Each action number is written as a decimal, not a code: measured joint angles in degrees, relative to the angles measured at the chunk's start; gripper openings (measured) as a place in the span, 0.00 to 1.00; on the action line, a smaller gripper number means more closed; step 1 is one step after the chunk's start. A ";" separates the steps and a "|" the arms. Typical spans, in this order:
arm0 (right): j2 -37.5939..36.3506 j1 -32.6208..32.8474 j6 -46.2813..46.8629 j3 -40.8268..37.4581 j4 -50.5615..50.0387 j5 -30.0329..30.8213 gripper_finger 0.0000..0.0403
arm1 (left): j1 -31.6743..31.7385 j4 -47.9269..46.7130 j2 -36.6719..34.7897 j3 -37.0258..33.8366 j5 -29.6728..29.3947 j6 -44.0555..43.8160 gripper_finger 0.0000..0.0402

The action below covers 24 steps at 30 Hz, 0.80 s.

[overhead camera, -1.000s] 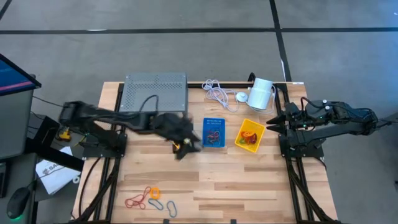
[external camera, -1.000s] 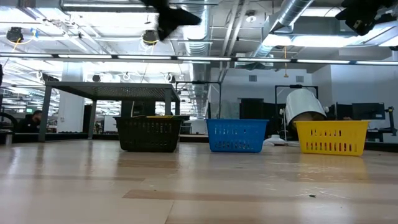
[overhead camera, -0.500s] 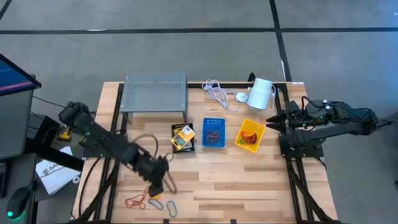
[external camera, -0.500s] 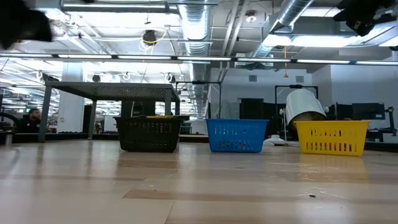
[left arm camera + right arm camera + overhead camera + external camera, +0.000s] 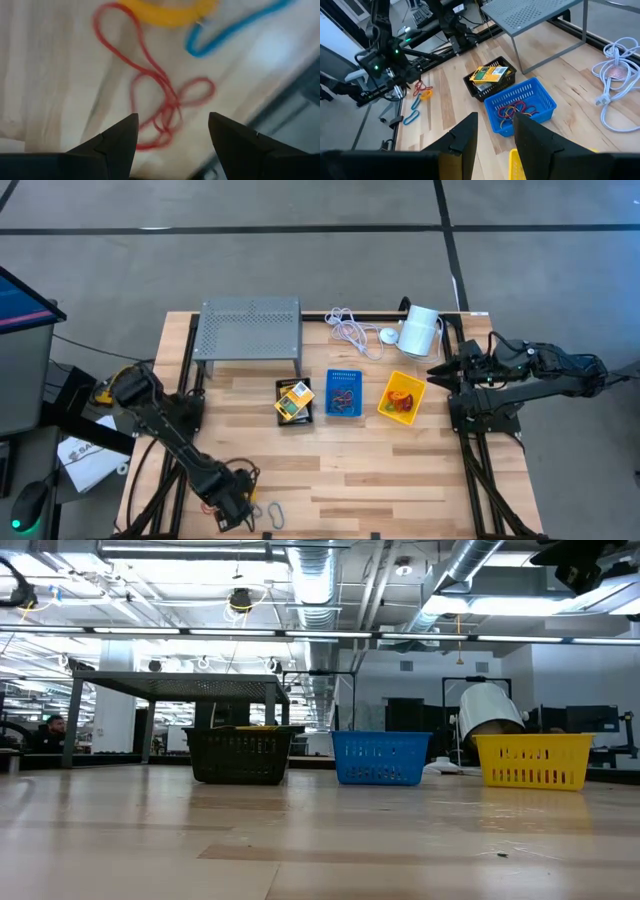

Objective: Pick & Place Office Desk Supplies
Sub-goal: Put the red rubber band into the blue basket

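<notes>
The left claw (image 5: 170, 145), fingers apart and empty, hangs over a tangled red loop (image 5: 160, 95) at the lower left of the desk (image 5: 400, 470). Closing here could snag the orange loop (image 5: 167, 11) or blue loop (image 5: 235, 27) just beside it. The right claw (image 5: 492, 132), partly apart, waits at the right edge.

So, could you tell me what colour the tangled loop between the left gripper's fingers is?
Red. The tangled loop shows best in the left wrist view.
</notes>
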 joint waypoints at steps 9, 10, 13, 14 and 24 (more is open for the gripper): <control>-0.02 0.00 1.35 0.00 -0.04 -0.02 0.30 | -0.48 -0.96 2.24 0.00 -7.51 -4.88 0.59; -0.02 0.02 1.35 0.00 -0.04 -0.02 0.30 | -0.47 -1.00 2.28 -0.02 -7.91 -4.86 0.59; -0.02 0.00 1.35 0.00 -0.04 -0.02 0.30 | -0.49 -0.66 2.21 0.00 -9.12 -4.83 0.59; -0.01 0.02 1.35 0.00 -0.04 -0.02 0.30 | -0.49 -0.70 2.21 -0.02 -9.68 -4.92 0.59; 0.01 0.02 1.29 0.00 -0.11 -0.39 0.30 | -0.31 -0.87 6.63 0.20 -8.66 -7.76 0.59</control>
